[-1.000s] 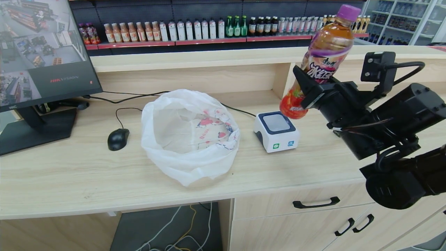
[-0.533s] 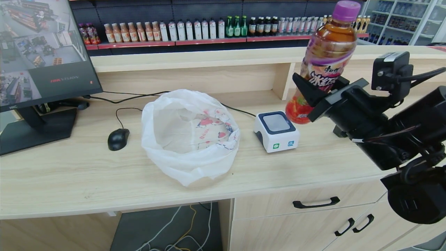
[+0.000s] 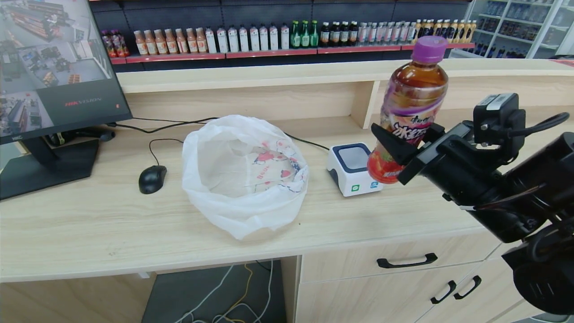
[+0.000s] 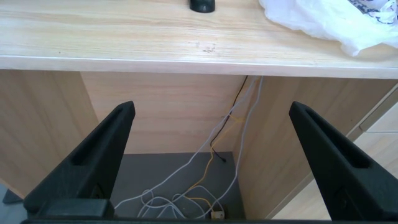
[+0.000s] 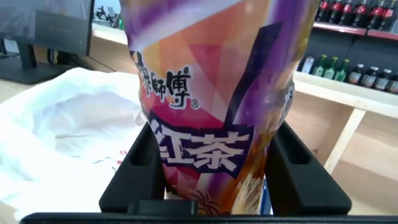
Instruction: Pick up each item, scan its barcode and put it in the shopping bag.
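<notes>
While the right tool [image 3: 409, 144] pinches a purple-capped iced tea bottle [image 3: 412, 98] around its lower label, the bottle hangs nearly upright, close beside the white barcode scanner [image 3: 354, 168] on the bench [image 3: 89, 224]. Scanning appears to be the step in hand. Next, the barcode probably needs turning toward the scanner window, before the bottle goes into the open shopping bag [image 3: 244, 175]. The left tool [image 4: 211, 155] hangs spread below the bench edge.

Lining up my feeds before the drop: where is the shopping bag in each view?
Head view: shopping bag mid-counter, between the mouse and the scanner.
Left wrist view: its edge lies on the countertop, apart from the mouse.
Right wrist view: it sits behind the held bottle, toward the monitor.
Shared landmarks: mouse for head and left wrist; monitor for head and right wrist.
</notes>
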Robot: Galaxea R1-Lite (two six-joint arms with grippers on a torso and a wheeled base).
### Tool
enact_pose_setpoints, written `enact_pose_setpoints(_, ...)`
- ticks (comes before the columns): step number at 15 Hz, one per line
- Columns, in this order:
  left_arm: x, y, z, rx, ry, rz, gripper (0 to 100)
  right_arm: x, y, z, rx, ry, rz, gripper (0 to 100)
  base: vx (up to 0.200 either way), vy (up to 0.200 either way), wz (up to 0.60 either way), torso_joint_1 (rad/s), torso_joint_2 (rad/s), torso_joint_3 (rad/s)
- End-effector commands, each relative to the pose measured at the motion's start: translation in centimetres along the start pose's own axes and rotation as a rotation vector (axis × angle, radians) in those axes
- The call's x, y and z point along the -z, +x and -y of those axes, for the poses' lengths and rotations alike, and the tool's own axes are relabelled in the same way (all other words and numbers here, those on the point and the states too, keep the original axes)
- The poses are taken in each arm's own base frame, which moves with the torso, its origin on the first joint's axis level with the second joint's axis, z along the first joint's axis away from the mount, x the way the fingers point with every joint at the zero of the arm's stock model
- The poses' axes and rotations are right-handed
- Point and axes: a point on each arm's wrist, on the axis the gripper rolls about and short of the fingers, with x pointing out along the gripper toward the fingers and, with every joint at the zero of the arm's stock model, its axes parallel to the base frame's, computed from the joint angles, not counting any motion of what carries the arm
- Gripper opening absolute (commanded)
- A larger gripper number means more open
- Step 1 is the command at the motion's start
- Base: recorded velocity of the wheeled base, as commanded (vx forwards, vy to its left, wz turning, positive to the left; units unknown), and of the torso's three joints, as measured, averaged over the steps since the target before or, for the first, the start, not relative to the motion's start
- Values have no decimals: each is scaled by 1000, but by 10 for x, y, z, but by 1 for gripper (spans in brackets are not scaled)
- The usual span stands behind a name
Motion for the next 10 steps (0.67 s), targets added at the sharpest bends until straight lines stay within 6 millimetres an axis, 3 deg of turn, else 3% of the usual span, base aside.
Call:
enact_pose_setpoints(1, 0, 0, 0, -1, -1, 0, 100, 7, -14, -5, -9, 38, -58, 0, 0, 0, 0, 0, 0, 0)
enact_pose_setpoints(5, 0, 0, 0, -1, -1, 0, 100, 7, -15, -3, -2, 43, -58, 0, 0, 0, 0, 0, 0, 0)
enact_pose_setpoints(10, 0, 0, 0, -1, 1, 0, 100, 6, -15, -1, 3, 77, -53, 0, 0, 200, 0, 3, 0, 4)
